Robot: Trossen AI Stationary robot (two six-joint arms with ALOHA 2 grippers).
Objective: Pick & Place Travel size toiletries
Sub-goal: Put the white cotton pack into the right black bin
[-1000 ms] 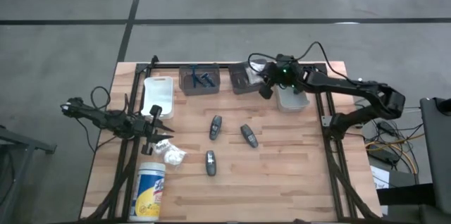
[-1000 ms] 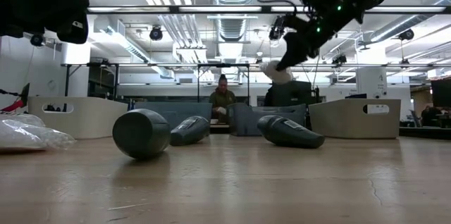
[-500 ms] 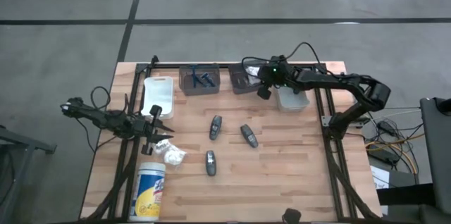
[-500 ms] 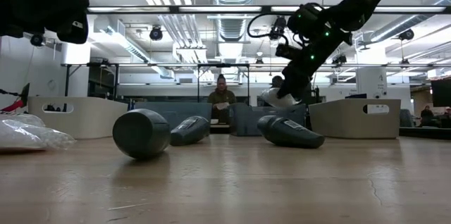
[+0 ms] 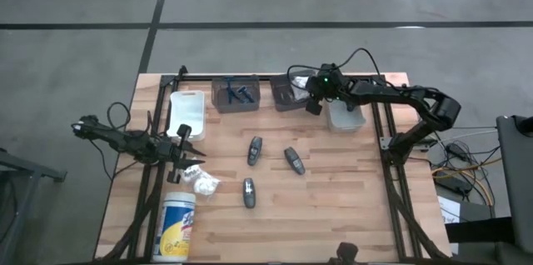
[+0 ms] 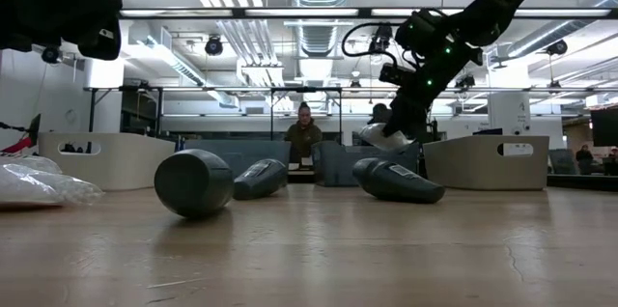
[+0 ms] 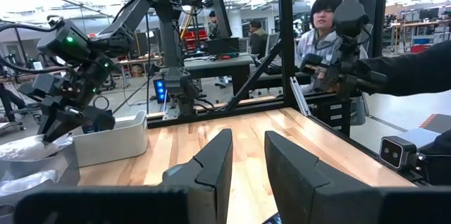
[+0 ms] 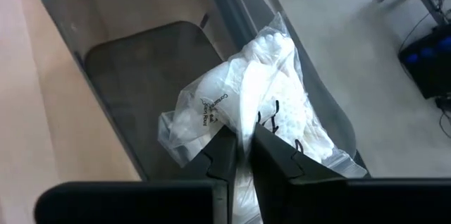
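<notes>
A small white packet in clear crinkled plastic (image 8: 239, 122) hangs pinched in the right gripper (image 8: 240, 155) above a grey plastic bin (image 8: 148, 62) at the table's far edge. The left gripper (image 7: 248, 164) rests near the left edge, fingers slightly apart, holding nothing.

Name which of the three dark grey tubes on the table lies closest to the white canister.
The lowest dark grey tube, nearest the table's front edge. The other two tubes lie farther from the white canister.
</notes>
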